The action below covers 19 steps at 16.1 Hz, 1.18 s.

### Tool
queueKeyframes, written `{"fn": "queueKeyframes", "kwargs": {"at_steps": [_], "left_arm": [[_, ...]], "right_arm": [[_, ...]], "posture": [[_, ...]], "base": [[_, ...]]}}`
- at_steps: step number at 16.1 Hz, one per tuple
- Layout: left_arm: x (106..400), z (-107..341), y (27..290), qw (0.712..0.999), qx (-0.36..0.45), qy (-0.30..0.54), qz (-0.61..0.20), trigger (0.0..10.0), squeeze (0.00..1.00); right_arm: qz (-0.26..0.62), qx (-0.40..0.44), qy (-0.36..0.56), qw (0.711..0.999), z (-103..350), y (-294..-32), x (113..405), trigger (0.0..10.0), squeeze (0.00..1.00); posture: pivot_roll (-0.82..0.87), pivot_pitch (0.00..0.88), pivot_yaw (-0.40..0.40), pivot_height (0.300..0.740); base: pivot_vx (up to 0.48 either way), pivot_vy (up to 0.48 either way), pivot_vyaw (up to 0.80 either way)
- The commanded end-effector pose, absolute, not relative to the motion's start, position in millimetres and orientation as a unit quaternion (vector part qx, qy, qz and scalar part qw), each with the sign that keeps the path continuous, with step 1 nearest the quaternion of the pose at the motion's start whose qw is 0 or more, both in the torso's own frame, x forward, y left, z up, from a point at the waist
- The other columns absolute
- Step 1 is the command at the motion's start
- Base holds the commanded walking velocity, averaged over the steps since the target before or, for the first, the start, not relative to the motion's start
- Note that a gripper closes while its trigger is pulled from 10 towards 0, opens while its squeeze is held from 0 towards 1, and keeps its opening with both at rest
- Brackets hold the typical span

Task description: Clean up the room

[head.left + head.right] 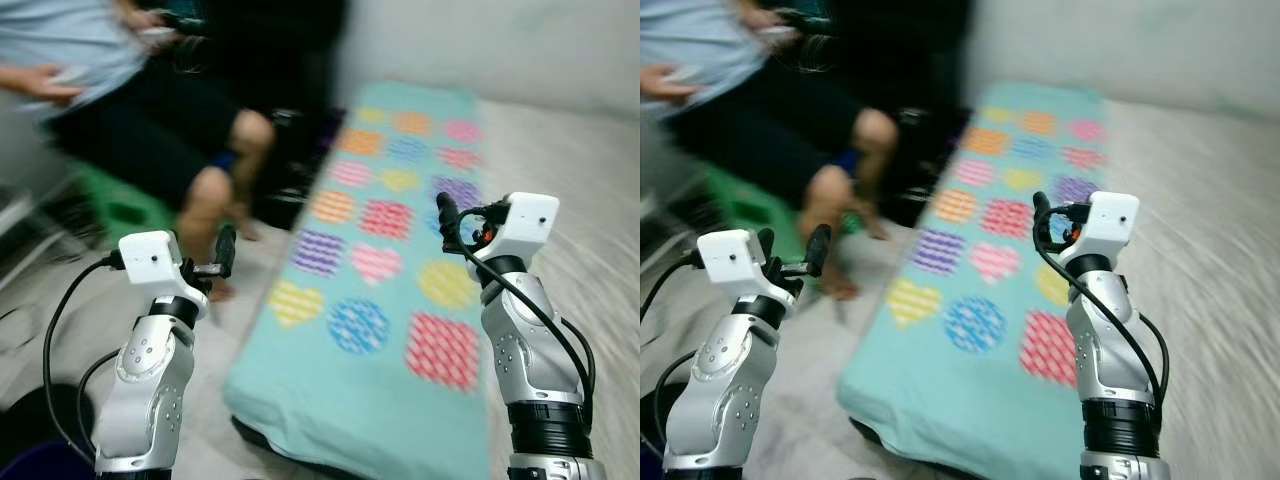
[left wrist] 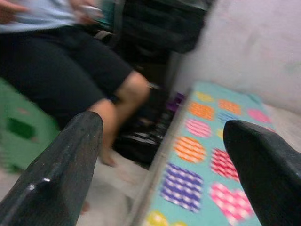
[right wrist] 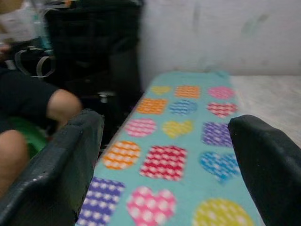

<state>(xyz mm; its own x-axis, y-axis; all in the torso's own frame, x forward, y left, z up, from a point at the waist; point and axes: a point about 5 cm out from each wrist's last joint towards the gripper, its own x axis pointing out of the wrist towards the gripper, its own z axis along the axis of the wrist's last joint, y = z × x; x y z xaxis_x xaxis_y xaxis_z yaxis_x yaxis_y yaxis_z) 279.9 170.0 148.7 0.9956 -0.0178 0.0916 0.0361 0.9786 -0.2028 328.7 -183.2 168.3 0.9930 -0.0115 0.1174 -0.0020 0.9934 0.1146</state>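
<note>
Teal patterned mat flat on low table.

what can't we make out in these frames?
- Person: head views, blurred; upper body cut off by the top edge.
- Items in the person's hands: too blurred to identify.
- Dark clutter beside the mat: blurred, unidentifiable.
- Table top under the mat: hidden.
- Left claw, right claw: both open, empty.

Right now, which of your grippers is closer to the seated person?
Left. The left gripper is raised beside the mat, close by the person's shins. The right gripper is over the mat's far side, with the mat between it and the person.
</note>
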Motion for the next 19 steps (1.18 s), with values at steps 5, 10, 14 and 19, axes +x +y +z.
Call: {"fn": "queueKeyframes", "kwargs": {"at_steps": [5,10,14,19], "left_arm": [[287.8,146.0,177.4,0.995,-0.093,-0.039,0.005,10.0,0.0],[292.5,143.7,175.0,0.995,-0.094,-0.038,0.009,10.0,0.0],[292.8,140.7,173.1,0.994,-0.099,-0.034,0.013,10.0,0.0],[293.3,139.6,172.7,0.994,-0.104,-0.035,0.015,10.0,0.0]], "right_arm": [[-0.009,0.066,-0.063,0.996,166.8,-180.0,334.0,10.0,0.0],[-0.026,0.049,-0.061,0.997,163.3,-186.0,334.8,10.0,0.0],[-0.026,0.045,-0.053,0.997,161.9,-187.0,336.7,10.0,0.0],[-0.03,0.039,-0.055,0.997,161.9,-191.4,336.6,10.0,0.0]], "posture": [[-0.05,0.0,0.043,0.74],[-0.06,0.0,0.037,0.74],[-0.06,0.0,0.027,0.74],[-0.06,0.0,0.019,0.74]], "base": [[0.0,0.0,0.0],[0.0,0.0,0.0],[0.0,0.0,-0.2],[0.0,0.0,-0.8]]}}
